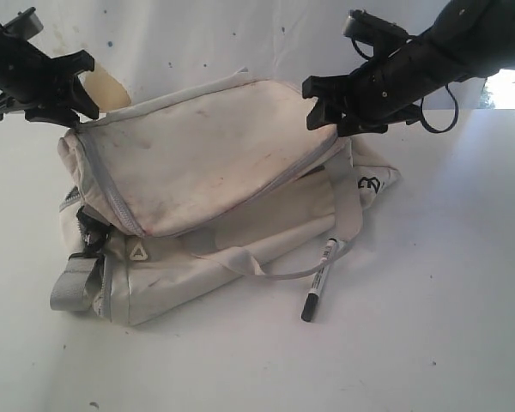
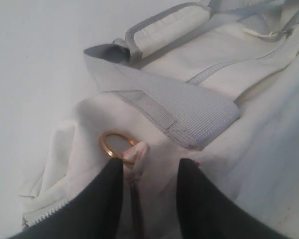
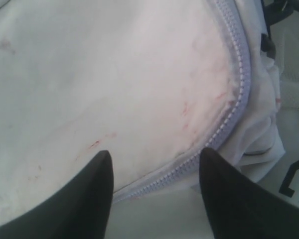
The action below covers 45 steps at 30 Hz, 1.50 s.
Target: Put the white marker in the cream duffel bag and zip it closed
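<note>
Left gripper (image 2: 149, 167): fingers moderately parted, nothing clamped. A gold ring (image 2: 115, 144) on a fabric tab sits just off one fingertip.

Right gripper (image 3: 154, 159): fingers also parted and empty, over the grey zipper (image 3: 231, 109) of the cream duffel bag (image 1: 197, 167).

Exterior view: left gripper at the bag's 10 o'clock corner, right gripper at its 2 o'clock.

White marker (image 1: 319, 276): outside the bag at its 4 o'clock, flat on the white table (image 1: 438, 335). Black cap points toward 6 o'clock; the other end is at a strap loop.

Background: white wall (image 1: 206, 34), speckled.
</note>
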{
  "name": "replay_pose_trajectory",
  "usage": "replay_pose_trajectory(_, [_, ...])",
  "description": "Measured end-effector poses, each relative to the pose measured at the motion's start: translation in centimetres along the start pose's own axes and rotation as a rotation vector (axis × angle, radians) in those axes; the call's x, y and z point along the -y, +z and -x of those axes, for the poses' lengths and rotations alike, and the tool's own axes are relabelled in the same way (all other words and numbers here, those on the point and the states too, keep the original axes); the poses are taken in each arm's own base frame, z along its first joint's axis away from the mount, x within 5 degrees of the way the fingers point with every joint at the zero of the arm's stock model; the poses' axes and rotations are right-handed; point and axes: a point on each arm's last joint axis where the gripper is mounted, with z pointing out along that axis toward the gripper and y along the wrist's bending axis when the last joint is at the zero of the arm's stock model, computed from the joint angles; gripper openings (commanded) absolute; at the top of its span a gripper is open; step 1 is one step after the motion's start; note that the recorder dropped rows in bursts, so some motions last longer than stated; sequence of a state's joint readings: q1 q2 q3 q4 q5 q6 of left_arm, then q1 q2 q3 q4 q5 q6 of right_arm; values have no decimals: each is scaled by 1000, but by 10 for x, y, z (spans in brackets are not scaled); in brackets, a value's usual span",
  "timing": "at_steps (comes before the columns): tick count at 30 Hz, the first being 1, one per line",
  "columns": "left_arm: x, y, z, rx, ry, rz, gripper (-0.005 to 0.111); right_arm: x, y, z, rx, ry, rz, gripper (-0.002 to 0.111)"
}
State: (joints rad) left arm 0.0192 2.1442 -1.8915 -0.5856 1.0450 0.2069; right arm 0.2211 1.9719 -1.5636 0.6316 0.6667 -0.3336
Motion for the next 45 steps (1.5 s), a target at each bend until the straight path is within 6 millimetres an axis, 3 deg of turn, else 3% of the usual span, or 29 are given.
replay_pose_trajectory(5, [-4,10,-4,-46,-9,-4,15,0,0,1,10,0,-3,50])
replay_pose_trajectory(23, [-15,26,-8,-89,-64,52,18,0,0,1,14,0,-5,50])
replay_pose_trajectory(25, [-15,26,-8,-89,-64,52,13,0,0,1,14,0,-5,50])
replay_pose_trajectory(27, [-15,26,-8,-88,-64,52,0,0,0,1,14,0,-5,50])
replay_pose_trajectory(34, [-16,26,-7,-78,-35,58,0,1,0,1,15,-2,-7,50])
replay_pose_trajectory(38, [-13,20,-5,-50,17,60,0,2,2,1,11,0,-8,50])
replay_pose_trajectory(45, [3,-9,3,43,160,63,0,6,11,-4,-17,9,-10,50])
